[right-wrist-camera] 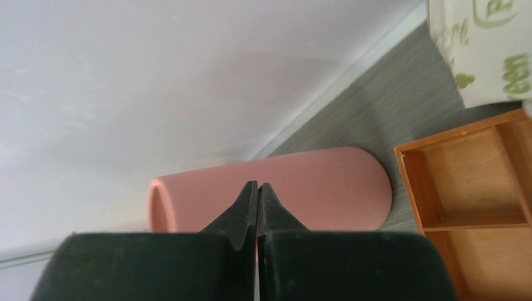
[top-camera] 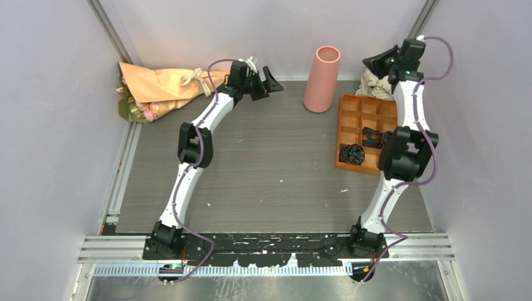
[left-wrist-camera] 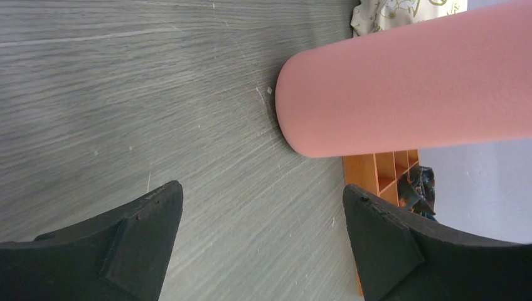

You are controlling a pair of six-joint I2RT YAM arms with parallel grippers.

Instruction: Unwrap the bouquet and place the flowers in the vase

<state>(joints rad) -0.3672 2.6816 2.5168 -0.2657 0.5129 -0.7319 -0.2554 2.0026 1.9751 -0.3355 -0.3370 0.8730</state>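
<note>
The bouquet (top-camera: 164,89) lies on its side at the far left corner, a peach-tan paper cone tied with beige ribbon. The pink flowers (top-camera: 142,111) show at its wide end by the left wall. The vase (top-camera: 322,79), a salmon-pink cylinder, stands upright at the back centre. My left gripper (top-camera: 270,81) hangs open between the bouquet's narrow end and the vase, touching neither. In the left wrist view the gripper (left-wrist-camera: 262,195) holds nothing and the vase (left-wrist-camera: 408,88) is ahead. My right gripper (top-camera: 370,63) is raised right of the vase. Its jaws (right-wrist-camera: 258,185) are shut on nothing.
An orange compartment tray (top-camera: 349,120) with black cable bundles sits at the right, also seen in the left wrist view (left-wrist-camera: 367,172) and the right wrist view (right-wrist-camera: 464,182). Crumpled white printed paper (top-camera: 375,89) lies behind it. Walls close in at the back and both sides.
</note>
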